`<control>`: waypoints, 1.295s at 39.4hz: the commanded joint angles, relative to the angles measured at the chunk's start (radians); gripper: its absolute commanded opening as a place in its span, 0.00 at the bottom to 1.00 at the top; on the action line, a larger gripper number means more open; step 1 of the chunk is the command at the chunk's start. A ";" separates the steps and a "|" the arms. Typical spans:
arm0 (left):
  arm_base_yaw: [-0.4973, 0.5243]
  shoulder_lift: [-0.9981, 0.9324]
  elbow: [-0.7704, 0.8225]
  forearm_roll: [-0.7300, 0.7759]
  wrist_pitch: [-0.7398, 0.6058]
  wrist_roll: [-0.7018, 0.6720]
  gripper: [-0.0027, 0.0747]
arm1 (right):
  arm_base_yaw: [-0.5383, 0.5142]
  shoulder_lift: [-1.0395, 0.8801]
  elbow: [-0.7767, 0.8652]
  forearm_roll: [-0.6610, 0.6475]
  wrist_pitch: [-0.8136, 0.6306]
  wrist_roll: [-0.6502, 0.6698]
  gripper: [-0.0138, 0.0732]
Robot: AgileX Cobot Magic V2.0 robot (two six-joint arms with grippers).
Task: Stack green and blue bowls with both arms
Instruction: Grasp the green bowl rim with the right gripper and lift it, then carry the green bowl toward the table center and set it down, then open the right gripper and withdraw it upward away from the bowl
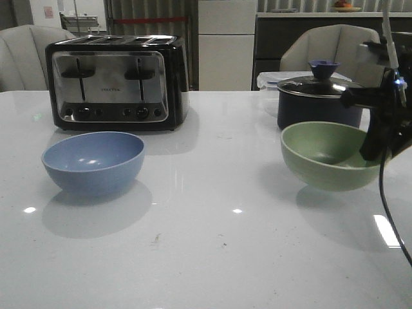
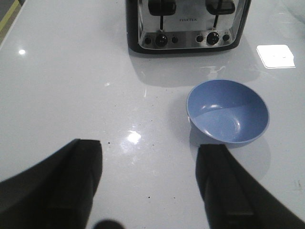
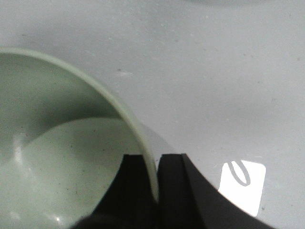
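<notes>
The dusty blue bowl [image 1: 93, 161] stands upright on the white table at the left, in front of the toaster. It also shows in the left wrist view [image 2: 228, 110], just beyond the right finger of my left gripper [image 2: 148, 157]. That gripper is open and empty above the table, and it is out of the front view. The sage green bowl [image 1: 329, 156] is at the right. My right gripper [image 1: 373, 151] is shut on its right rim. In the right wrist view, one finger is inside the green bowl [image 3: 57, 143] and one outside, at the gripper [image 3: 153, 160].
A black and chrome toaster [image 1: 116, 80] stands at the back left and also shows in the left wrist view [image 2: 188, 24]. A dark navy lidded pot [image 1: 318, 96] with a purple knob stands right behind the green bowl. A thin black cable [image 1: 386, 206] hangs from the right arm.
</notes>
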 commanded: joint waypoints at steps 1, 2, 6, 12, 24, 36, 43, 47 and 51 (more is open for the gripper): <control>0.001 0.009 -0.031 -0.003 -0.072 -0.009 0.67 | 0.048 -0.123 -0.034 0.018 -0.003 -0.043 0.24; 0.001 0.009 -0.031 -0.003 -0.072 -0.009 0.67 | 0.063 -0.135 -0.034 0.018 0.001 -0.050 0.24; 0.001 0.009 -0.031 -0.003 -0.072 -0.009 0.67 | 0.145 -0.174 -0.034 0.013 0.015 -0.067 0.24; 0.001 0.009 -0.031 -0.003 -0.072 -0.009 0.67 | 0.279 -0.168 -0.033 -0.005 0.004 -0.070 0.24; 0.001 0.009 -0.031 -0.003 -0.072 -0.009 0.67 | 0.433 -0.065 -0.032 0.029 -0.070 -0.070 0.24; 0.001 0.009 -0.031 -0.003 -0.072 -0.009 0.67 | 0.439 0.013 -0.032 0.038 -0.092 -0.070 0.35; 0.001 0.009 -0.031 -0.003 -0.074 -0.009 0.67 | 0.438 0.011 -0.032 0.038 -0.108 -0.070 0.63; 0.001 0.009 -0.031 -0.003 -0.076 -0.009 0.67 | 0.436 -0.031 -0.031 0.034 -0.117 -0.070 0.67; 0.001 0.009 -0.031 -0.003 -0.083 -0.009 0.67 | 0.441 -0.145 0.003 0.017 -0.159 -0.101 0.67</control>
